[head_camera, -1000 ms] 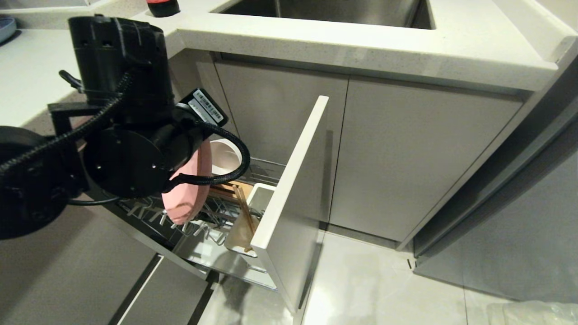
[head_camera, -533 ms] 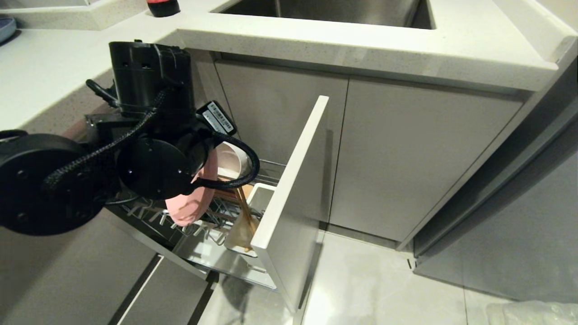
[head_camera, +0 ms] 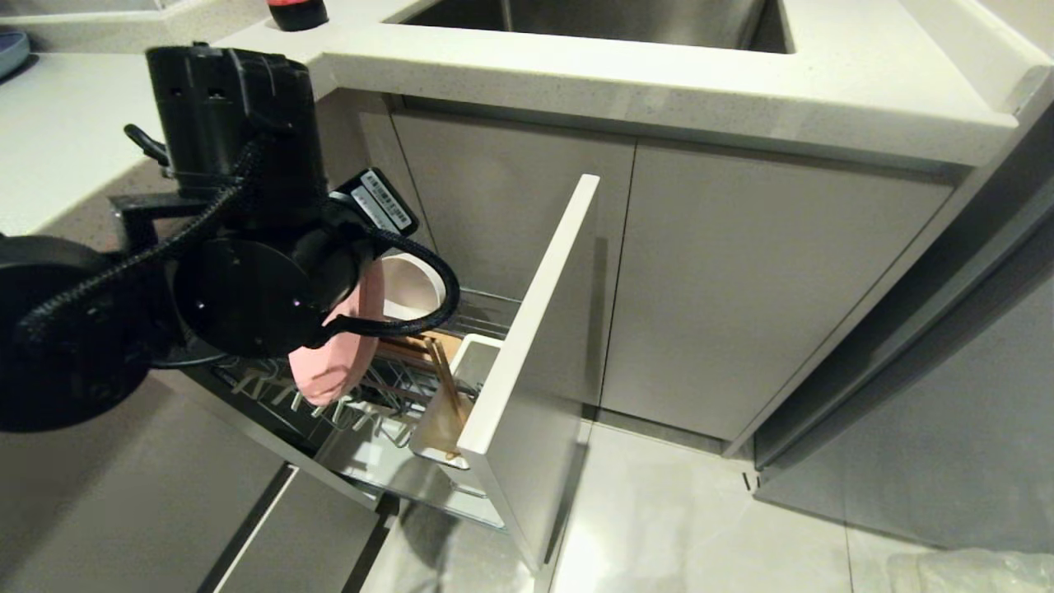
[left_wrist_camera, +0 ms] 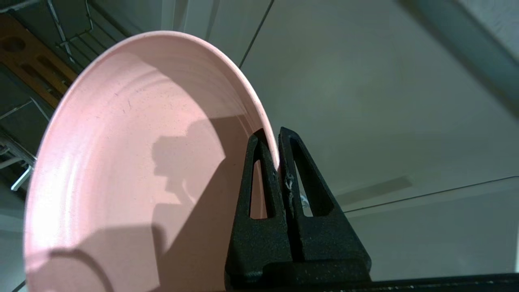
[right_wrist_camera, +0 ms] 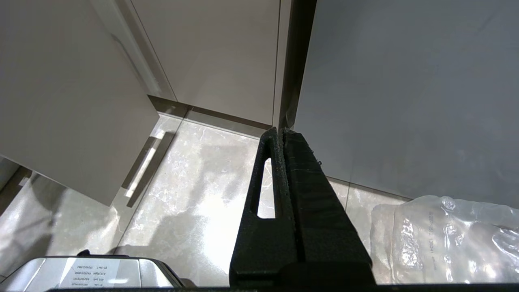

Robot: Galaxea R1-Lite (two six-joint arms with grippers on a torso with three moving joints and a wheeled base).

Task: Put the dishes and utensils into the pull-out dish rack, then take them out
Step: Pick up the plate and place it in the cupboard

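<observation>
The left claw [left_wrist_camera: 279, 162], clamped on the plate [left_wrist_camera: 134, 162], is still at the rack [head_camera: 387, 412]. The plate hangs above the prongs, apparently not seated.

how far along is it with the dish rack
The bowl sits in the pulled-out dish rack and the chopsticks stand in its white utensil cup. The left gripper pinches the pink plate by its rim over the prongs. Loading or unloading cannot be told. The spoon is not visible.

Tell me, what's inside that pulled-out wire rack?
In the rack: a cream bowl, chopsticks in a white cup, and upright prongs. The left end effector grips a pink plate, which, with the arm, covers the rest.
</observation>
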